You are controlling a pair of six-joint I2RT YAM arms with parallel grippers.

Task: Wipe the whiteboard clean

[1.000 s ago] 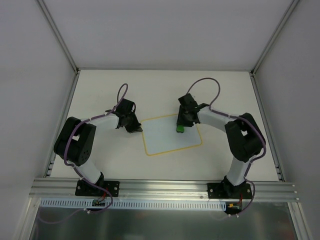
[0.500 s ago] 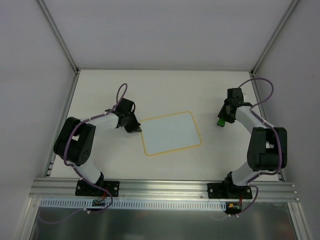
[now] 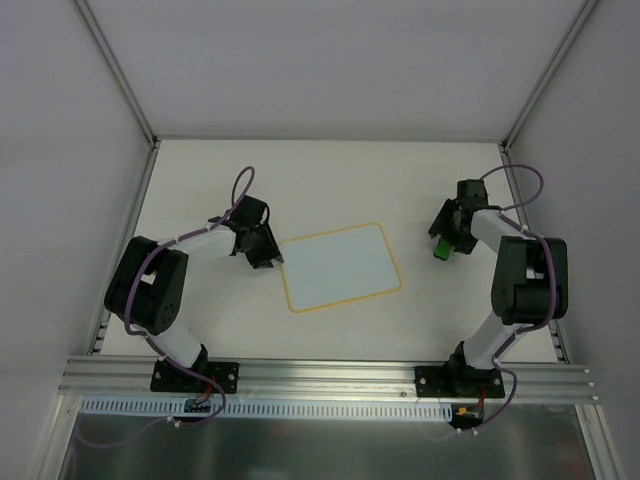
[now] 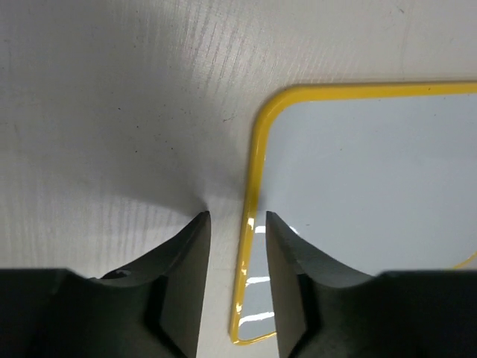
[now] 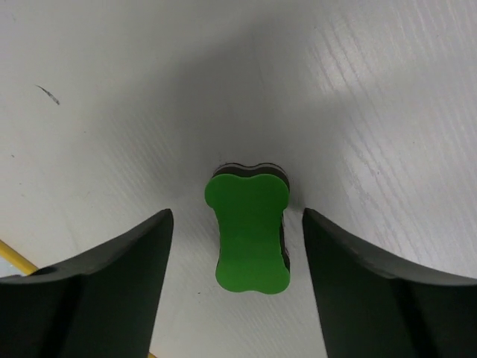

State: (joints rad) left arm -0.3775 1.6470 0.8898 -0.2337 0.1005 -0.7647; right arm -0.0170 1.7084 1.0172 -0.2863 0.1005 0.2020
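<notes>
Looking from above, I see the whiteboard (image 3: 340, 265) lying flat mid-counter (image 3: 200, 180), its pale surface plain. My left pincer (image 4: 237, 216) stands slightly parted, straddling the board's yellow left border and gripping nothing. My right pincer (image 5: 237, 216) is released, spread wide around the green eraser (image 5: 250, 239), which lies on the counter right of the board and touches neither finger.

whiteboard (image 4: 358, 179) cut off at right edge, lower part behind left tool (image 4: 237, 216)
</notes>
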